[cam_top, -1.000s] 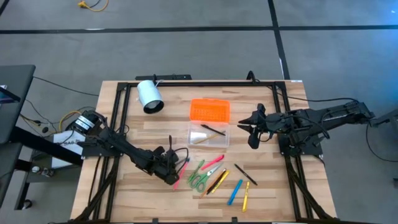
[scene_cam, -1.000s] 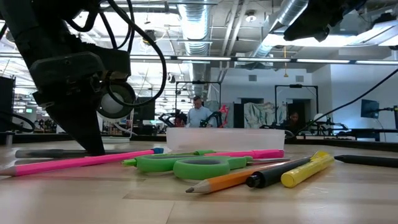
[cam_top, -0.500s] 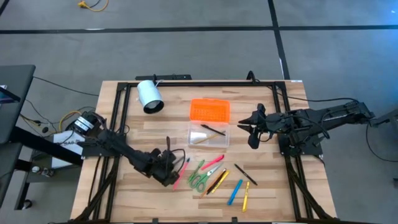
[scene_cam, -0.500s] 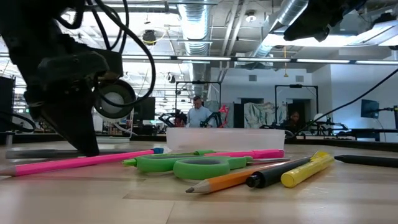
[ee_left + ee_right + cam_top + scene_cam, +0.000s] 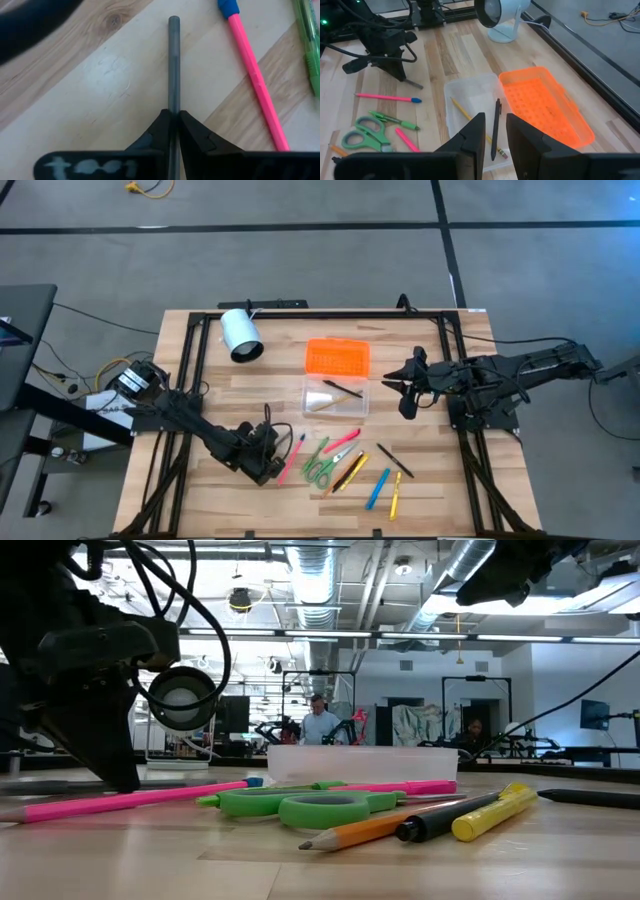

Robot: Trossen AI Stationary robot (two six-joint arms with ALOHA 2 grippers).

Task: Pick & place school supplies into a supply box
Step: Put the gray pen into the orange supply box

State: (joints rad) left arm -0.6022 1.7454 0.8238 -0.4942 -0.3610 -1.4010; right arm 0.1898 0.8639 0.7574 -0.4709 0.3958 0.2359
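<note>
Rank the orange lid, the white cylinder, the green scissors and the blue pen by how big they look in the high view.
1. orange lid
2. white cylinder
3. green scissors
4. blue pen

The scissors and the pen look about equally long; the pen is far thinner.

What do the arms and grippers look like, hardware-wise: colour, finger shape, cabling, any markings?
Both arms are dark, jointed links. The left gripper has two black wedge-shaped fingers and a smudged white scrawl on its body. Loose black cables loop around the left arm's wrist in the low view. The right gripper has the same black, flat-sided fingers.
</note>
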